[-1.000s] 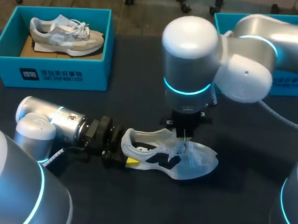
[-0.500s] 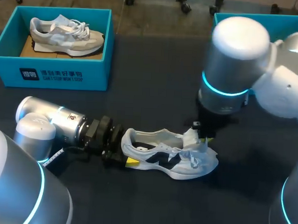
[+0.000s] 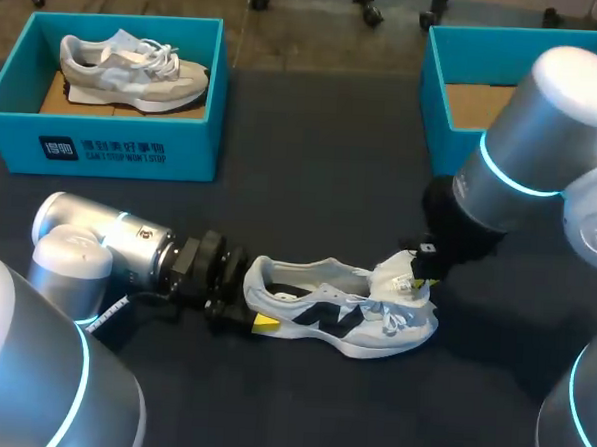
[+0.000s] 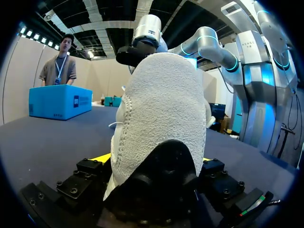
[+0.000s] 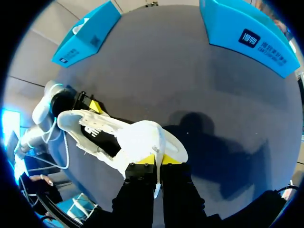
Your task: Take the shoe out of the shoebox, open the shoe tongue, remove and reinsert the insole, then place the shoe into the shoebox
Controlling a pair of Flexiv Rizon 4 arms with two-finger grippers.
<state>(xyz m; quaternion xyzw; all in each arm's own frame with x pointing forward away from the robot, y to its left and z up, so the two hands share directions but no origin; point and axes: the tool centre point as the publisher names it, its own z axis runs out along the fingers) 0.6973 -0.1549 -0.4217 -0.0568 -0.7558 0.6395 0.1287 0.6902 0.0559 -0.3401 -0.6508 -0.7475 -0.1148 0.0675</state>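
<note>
Near the tabletop's [image 3: 312, 164] middle, my left fingers [image 3: 263, 324] clamp the shoe [image 3: 339, 311] by its heel, and my right fingers [image 5: 148, 160] are pinching the tongue [image 3: 391, 273].

I have open table [image 3: 312, 164] between the left shoebox [image 3: 182, 147] and the right shoebox [image 3: 438, 141], and along the near side of the shoe [image 3: 338, 321]. My left gripper [image 3: 254, 306], clamped on the heel, closes off that end; my right gripper [image 3: 414, 280], pinching the tongue [image 3: 391, 271], and its arm crowd the toe side, near the right shoebox
</note>
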